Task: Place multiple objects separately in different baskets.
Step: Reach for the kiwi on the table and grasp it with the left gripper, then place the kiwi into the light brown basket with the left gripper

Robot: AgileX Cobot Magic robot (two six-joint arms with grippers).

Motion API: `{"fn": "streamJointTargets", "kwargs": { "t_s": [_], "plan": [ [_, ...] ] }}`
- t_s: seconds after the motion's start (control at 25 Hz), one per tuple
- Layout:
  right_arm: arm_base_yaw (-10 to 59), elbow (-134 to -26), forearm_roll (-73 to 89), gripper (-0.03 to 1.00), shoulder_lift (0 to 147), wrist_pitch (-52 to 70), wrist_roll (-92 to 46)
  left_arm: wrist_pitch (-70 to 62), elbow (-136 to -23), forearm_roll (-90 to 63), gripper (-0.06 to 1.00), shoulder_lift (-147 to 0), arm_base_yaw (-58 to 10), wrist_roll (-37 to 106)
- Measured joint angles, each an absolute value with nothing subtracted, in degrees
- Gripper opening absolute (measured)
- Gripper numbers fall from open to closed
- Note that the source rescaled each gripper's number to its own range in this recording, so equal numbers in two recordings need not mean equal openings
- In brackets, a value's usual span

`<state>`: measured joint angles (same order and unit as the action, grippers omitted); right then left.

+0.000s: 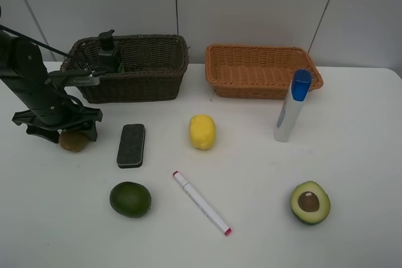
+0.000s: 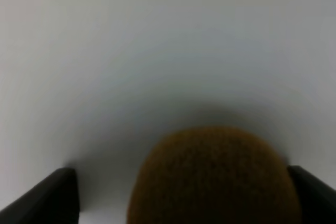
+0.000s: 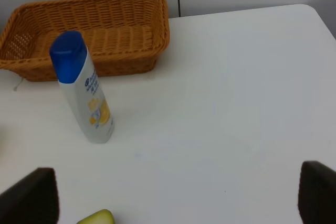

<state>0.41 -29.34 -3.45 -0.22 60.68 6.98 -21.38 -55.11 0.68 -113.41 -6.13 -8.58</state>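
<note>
The brown kiwi (image 1: 73, 142) lies on the white table at the left, and my left gripper (image 1: 70, 134) is lowered over it. In the left wrist view the kiwi (image 2: 210, 182) sits between the open fingers (image 2: 52, 198), with a gap on one side. The dark green pump bottle (image 1: 108, 51) stands in the dark brown basket (image 1: 151, 83). Lemon (image 1: 202, 131), black eraser (image 1: 131, 145), whole avocado (image 1: 130, 199), marker (image 1: 201, 203), halved avocado (image 1: 309, 202) and blue-capped tube (image 1: 292, 106) rest on the table. My right gripper (image 3: 176, 203) is open, with nothing between its fingers.
The orange-tan basket (image 1: 260, 70) stands at the back right with nothing in it, just behind the upright tube (image 3: 84, 93). A wall runs behind both baskets. The right wrist view shows the table's right edge and a yellow-green sliver (image 3: 97, 217) by the gripper.
</note>
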Motion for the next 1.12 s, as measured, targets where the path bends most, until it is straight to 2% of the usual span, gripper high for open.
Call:
{"fn": "streamJointTargets", "kwargs": {
  "t_s": [0.08,0.12,0.16,0.44,0.68,0.88,1.12],
  "plan": [
    [0.4,-29.3,-3.4,1.0,-0.2,60.7,7.0,-21.8,-55.1,0.8,0.59,-113.4,-6.1,-8.8],
    [0.4,-29.3,-3.4,1.0,-0.2,60.7,7.0,-22.2,-55.1,0.8,0.39,-113.4,-6.1,-8.8],
    [0.4,-29.3,-3.4,1.0,-0.2,60.7,7.0,-22.7,-55.1,0.8,0.33,-113.4,-6.1,-8.7],
    [0.4,-29.3,-3.4,1.0,-0.2,60.7,7.0,-34.0,-56.8,-1.1,0.34,-106.3,-6.1,-7.9],
    [0.4,-29.3,-3.4,1.0,-0.2,60.7,7.0,-43.0,-67.6,-11.6,0.34,-97.3,-7.3,-2.4],
    [0.4,-29.3,-3.4,1.0,-0.2,60.7,7.0,-43.1,-79.2,-16.3,0.34,-98.8,-16.3,-0.4],
    [0.4,-29.3,-3.4,1.0,-0.2,60.7,7.0,-38.4,-96.5,-16.8,0.34,-109.8,-28.0,0.0]
  ]
}}
